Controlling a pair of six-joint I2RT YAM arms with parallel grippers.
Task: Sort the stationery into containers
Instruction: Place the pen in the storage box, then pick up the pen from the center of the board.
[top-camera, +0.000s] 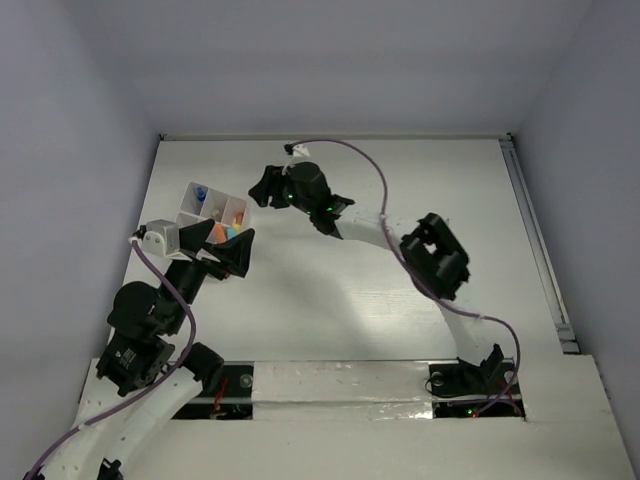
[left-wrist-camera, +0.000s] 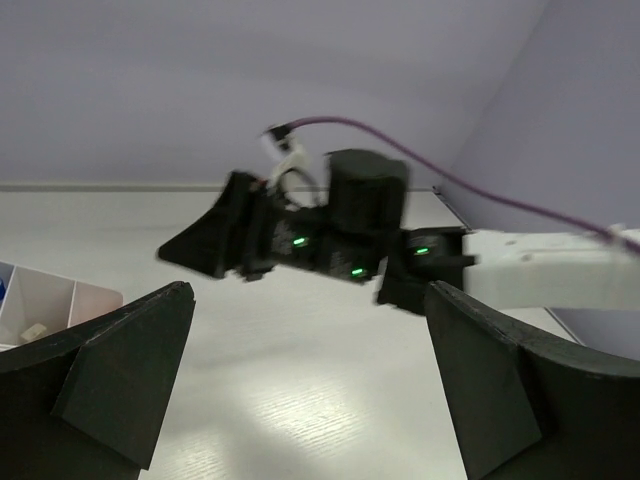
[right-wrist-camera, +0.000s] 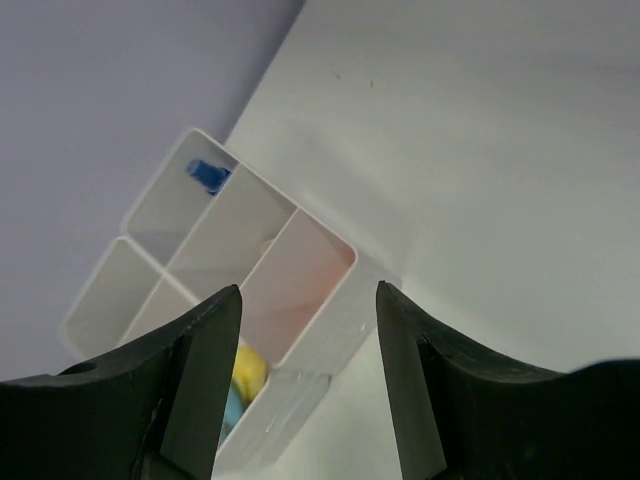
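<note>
"Where's the container?"
"I see the thin-walled white divided box on the white worktop, beside my right gripper, jaws apart, empty. A small blue piece sits in its corner compartment. My left gripper gapes wide."

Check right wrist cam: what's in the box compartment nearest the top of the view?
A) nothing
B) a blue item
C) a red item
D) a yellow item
B: a small blue item lies in the topmost compartment of the white divided box; the yellow piece sits in a compartment much lower in the view.
</note>
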